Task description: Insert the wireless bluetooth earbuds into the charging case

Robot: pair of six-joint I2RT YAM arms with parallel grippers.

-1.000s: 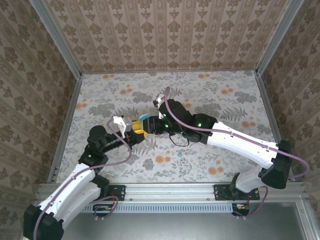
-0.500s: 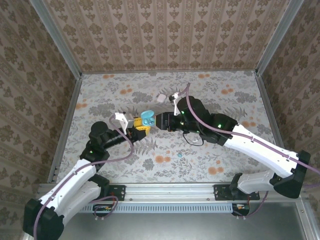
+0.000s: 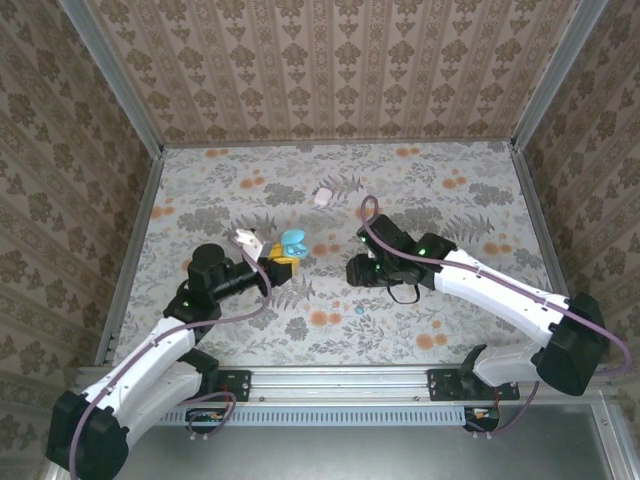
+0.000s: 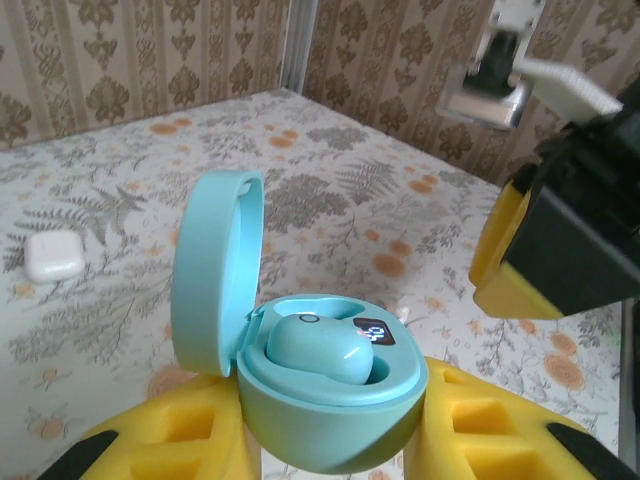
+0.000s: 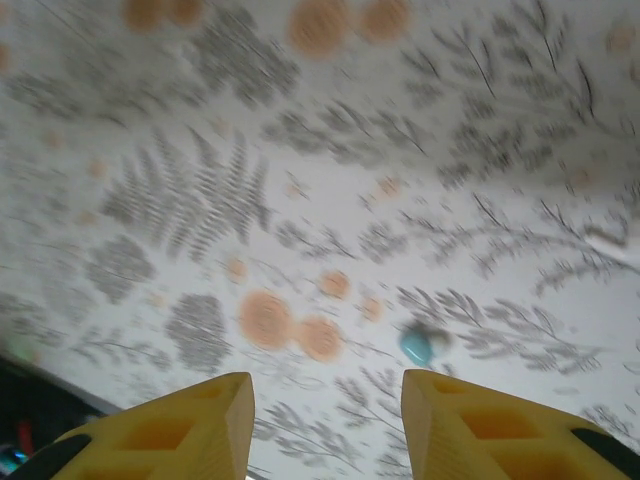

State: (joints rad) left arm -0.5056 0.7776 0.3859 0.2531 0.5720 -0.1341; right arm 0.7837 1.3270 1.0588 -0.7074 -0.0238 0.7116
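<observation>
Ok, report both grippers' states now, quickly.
Left gripper: shut on the open teal charging case, one teal earbud seated inside.
Right gripper: open, holding nothing.

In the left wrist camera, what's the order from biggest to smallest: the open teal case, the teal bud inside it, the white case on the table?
1. teal case
2. teal bud
3. white case, which looks smallest here, but it lies much farther from the camera, so that rank is unsure.

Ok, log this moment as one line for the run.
left gripper: shut on teal case, open | seated teal earbud in it | right gripper: open over table | loose teal earbud ahead of it
</observation>
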